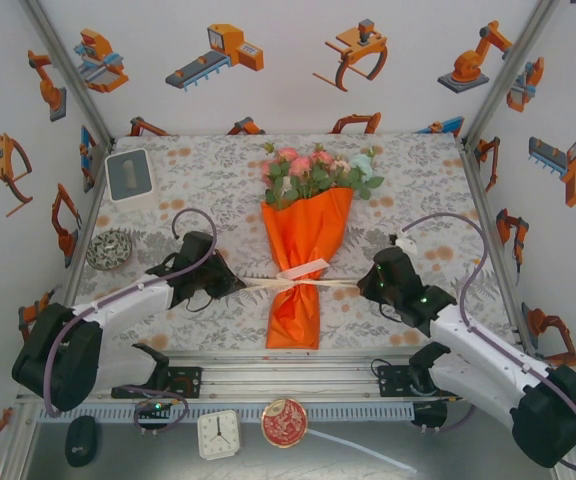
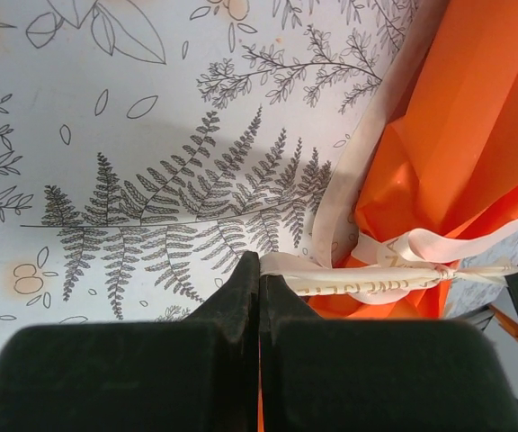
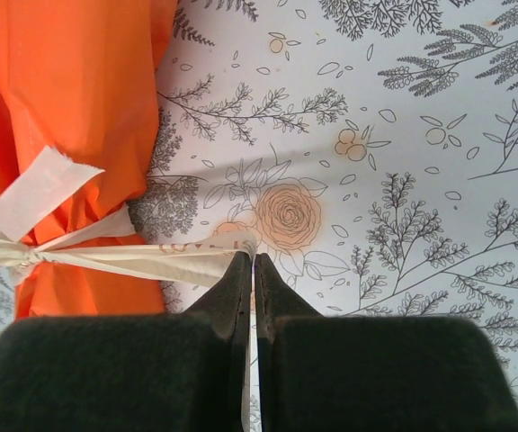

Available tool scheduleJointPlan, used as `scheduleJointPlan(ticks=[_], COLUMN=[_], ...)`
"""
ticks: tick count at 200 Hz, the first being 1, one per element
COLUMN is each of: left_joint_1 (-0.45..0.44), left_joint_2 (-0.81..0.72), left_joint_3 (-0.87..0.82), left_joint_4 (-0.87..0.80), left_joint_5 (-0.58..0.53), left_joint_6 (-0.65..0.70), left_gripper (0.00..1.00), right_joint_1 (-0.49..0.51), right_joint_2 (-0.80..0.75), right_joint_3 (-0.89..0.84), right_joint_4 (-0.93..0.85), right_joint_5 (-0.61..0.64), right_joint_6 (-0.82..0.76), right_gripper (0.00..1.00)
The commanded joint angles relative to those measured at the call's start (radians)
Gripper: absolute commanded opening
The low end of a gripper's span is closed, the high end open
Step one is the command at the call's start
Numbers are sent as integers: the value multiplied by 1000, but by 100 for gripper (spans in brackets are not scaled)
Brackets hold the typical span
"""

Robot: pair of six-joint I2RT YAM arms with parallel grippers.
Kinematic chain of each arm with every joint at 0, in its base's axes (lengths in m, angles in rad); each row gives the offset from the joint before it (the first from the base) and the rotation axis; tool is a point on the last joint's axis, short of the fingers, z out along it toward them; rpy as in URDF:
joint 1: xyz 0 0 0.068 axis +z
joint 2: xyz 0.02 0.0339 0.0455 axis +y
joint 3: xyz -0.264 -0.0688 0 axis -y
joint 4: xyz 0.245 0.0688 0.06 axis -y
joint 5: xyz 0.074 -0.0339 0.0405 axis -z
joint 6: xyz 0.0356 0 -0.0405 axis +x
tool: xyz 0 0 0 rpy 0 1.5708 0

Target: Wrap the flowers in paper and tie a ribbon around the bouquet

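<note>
1. The left tool [image 2: 259, 270] is hanging low over the flower-printed surface [image 1: 218, 180], left of the bouquet [image 1: 305, 250]. Its fingers are pressed together and pinching one end of the ribbon [image 2: 367, 281].
2. The ribbon is running taut from that tool to a knot on the lower part of the bouquet, with a loose tail lying on the paper [image 1: 313, 225].
3. The bouquet is lying mid-surface. The orange paper is forming a cone with its narrow end toward the arms, and the flowers [image 1: 318, 170] are spilling out at the far end.
4. The right tool [image 3: 253, 265] is sitting right of the bouquet, fingers pressed together and pinching the ribbon's other end, which is stretching straight from the knot.
</note>
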Motion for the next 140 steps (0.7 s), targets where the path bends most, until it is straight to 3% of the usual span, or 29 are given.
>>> scheduleJointPlan(ticks=[1,13,25,48,67,88,106,113,125,140], left_joint_1=[61,42,2,-57,-59,-58,-57,-49,-19,79], left_joint_2=[7,-24,-78,-212,-311,-410,-472,-491,-500,-474], left_joint_3=[-50,-42,-16,31,48,35,-39,-94,-192,-281], left_joint_4=[-97,-45,-38,-49,-39,15,140,216,381,502], left_joint_5=[-166,-121,-134,-207,-303,-492,-695,-758,-901,-987], left_joint_6=[54,102,166,284,369,510,700,793,931,990], left_gripper=[0,0,13,49,75,84,96,100,97,97], right_joint_1=[-67,-67,-66,-67,-71,-122,-228,-293,-409,-507], right_joint_2=[-58,-102,-140,-174,-197,-188,-120,-83,13,128], right_joint_3=[-42,-48,-42,28,87,139,140,128,92,41], right_joint_4=[-180,-102,-12,-3,-39,-29,43,84,189,336], right_joint_5=[253,165,32,-25,87,219,283,268,213,151], right_joint_6=[-40,-101,-168,-227,-300,-399,-490,-516,-549,-592], right_gripper=[0,0,1,38,60,70,76,77,79,80])
